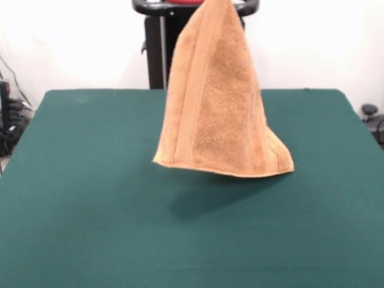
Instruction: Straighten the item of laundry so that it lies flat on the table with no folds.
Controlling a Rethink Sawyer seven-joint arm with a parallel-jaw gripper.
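The tan-orange terry towel (216, 102) hangs in the air in the front view, held up by a point at the picture's top edge. It spreads into a cone shape, with a woven band down its left side. Its hemmed bottom edge floats just above the dark green table (84, 198) and casts a shadow on the cloth below it. What holds the towel is above the top edge. My gripper is out of view.
The black pedestal (157, 54) stands behind the table's far edge, partly hidden by the towel. Dark cables and gear lie at the left edge (9, 120), and a dark object sits at the right edge (372, 117).
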